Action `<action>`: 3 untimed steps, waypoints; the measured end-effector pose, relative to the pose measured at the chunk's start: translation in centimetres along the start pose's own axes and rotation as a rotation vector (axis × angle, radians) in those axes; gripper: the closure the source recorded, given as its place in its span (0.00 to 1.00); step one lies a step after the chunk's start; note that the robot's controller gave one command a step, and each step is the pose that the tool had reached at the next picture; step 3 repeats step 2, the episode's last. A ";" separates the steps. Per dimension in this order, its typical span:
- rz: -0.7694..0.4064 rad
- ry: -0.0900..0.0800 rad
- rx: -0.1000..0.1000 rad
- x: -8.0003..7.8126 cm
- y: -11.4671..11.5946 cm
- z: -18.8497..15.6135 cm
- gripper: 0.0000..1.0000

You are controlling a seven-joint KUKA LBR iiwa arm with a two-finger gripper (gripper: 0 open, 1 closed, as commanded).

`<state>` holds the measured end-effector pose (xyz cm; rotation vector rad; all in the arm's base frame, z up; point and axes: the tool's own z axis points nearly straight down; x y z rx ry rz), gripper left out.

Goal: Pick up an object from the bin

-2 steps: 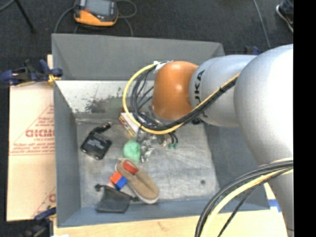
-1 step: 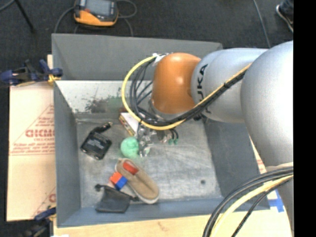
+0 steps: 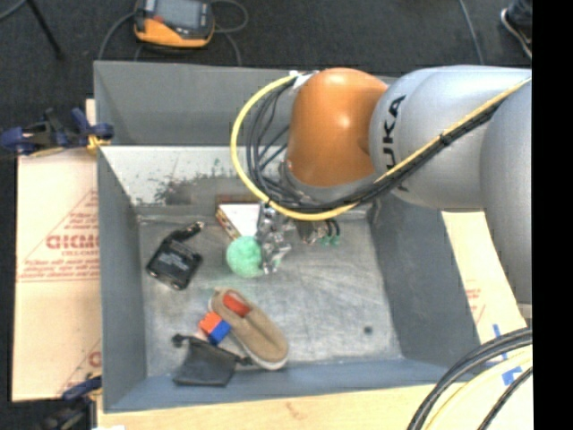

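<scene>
My gripper (image 3: 273, 247) hangs low over the middle of the bin, under the arm's orange cover. A pale green ball (image 3: 243, 257) lies right beside it on the left, touching or almost touching it. Just behind the ball, a flat white piece with a tan edge (image 3: 235, 215) lies on the floor, partly hidden by the gripper. A small green bit (image 3: 333, 237) peeks out to the gripper's right.
A black pouch-like thing (image 3: 174, 262) lies at the left. Toward the front sit a tan slipper-shaped thing (image 3: 260, 334), an orange piece (image 3: 235, 305), a blue block (image 3: 213, 327) and a black cloth (image 3: 206, 365). Bare floor lies at the right.
</scene>
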<state>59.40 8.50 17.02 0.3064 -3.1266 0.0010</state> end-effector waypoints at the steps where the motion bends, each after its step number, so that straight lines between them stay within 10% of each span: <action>1: -0.010 -0.001 0.000 0.0 -0.1 -1.5 1.00; 3: -0.030 -0.002 0.000 2.8 -2.5 -4.8 1.00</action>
